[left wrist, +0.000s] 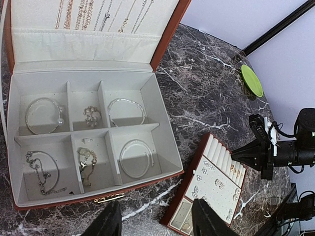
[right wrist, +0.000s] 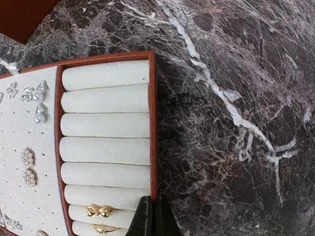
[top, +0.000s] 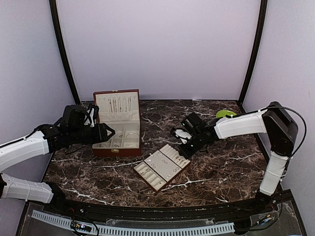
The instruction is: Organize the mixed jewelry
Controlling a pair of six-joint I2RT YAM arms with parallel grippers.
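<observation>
The mixed jewelry is spread over two holders. Small silvery earrings and a few gold rings sit on the cream slotted insert tray. Bracelets and necklaces lie in the open red-brown wooden box. My right gripper is shut at the tray's right edge, its fingers pinched on the tray's red-brown rim beside the ring slots. My left gripper is open and empty, hovering above the box's front.
A flat green disc lies at the back right of the marble table. The box's lid stands open toward the back wall. My right arm reaches in beside the tray in the left wrist view.
</observation>
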